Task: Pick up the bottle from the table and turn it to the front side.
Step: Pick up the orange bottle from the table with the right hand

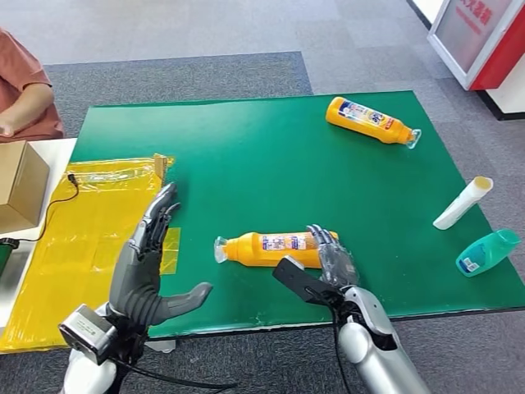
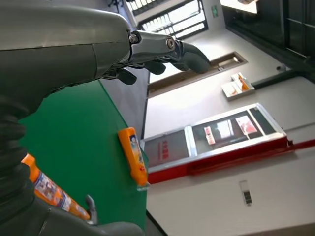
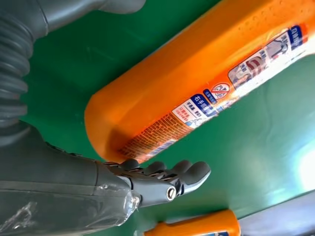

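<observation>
An orange bottle (image 1: pixel 272 246) (image 3: pixel 193 73) (image 2: pixel 48 189) lies on its side near the front edge of the green mat (image 1: pixel 260 164), cap pointing left, small-print label facing up. My right hand (image 1: pixel 331 256) (image 3: pixel 74 187) is at its base end. The thumb is on one side and the straight fingers (image 3: pixel 167 179) on the other, and no grip on the bottle is seen. My left hand (image 1: pixel 145 263) (image 2: pixel 74 49) is raised over the mat's left edge, fingers spread, holding nothing.
A second orange bottle (image 1: pixel 370 121) (image 2: pixel 134 156) (image 3: pixel 200 226) lies at the mat's far right. A white tube (image 1: pixel 463 203) and a teal bottle (image 1: pixel 487 251) lie at the right edge. A yellow sheet (image 1: pixel 80 238) and cardboard box (image 1: pixel 19 185) are left. A person (image 1: pixel 25 90) sits far left.
</observation>
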You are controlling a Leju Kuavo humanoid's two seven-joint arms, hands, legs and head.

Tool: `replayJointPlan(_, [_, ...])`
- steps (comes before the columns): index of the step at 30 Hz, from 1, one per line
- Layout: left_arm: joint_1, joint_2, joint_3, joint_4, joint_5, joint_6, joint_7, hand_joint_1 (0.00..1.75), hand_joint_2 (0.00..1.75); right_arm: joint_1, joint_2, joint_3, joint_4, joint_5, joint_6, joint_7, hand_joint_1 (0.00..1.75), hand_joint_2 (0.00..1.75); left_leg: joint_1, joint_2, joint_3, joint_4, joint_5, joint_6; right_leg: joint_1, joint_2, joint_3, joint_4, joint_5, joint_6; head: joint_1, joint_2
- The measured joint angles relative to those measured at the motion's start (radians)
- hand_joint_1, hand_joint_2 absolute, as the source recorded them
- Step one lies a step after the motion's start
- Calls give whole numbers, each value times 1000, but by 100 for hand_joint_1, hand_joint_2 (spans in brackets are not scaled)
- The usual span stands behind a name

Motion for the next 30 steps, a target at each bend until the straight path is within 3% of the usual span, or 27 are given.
replayJointPlan(10, [-81,10,-65,21,18,-5,9,0,175,-139,19,-28,222,4,-12,0,0,175,0,0,2,0,1,1,0,0,3,0,1,1,0,0])
replayJointPlan(30, [-93,12,-94,32,35,-16,11,0,175,-189,30,-46,347,79,-26,22,0,175,0,0,3,0,1,0,0,0,3,0,2,0,0,0])
